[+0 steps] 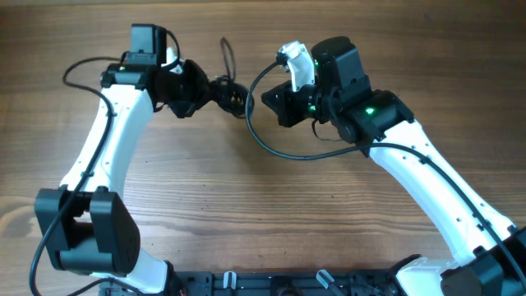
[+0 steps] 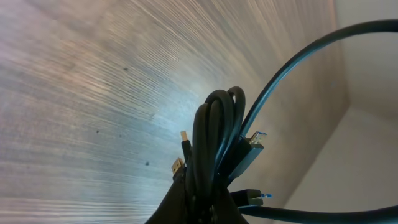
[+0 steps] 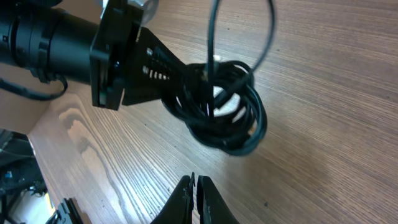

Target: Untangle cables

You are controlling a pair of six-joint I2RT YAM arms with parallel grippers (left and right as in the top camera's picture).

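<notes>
The cables are a small knotted black bundle held well above the wooden table at the back middle. My left gripper is shut on the bundle from the left. In the left wrist view the coiled cords rise out of the closed fingers, with small plug ends sticking out. The right wrist view shows the bundle clamped in the left gripper's fingers, with a thin loop standing up from it. My right gripper is shut on nothing, a short way from the bundle and apart from it.
A thick black wire from the right arm hangs in a loop in the air, clear of the table. The arm bases stand along the near edge.
</notes>
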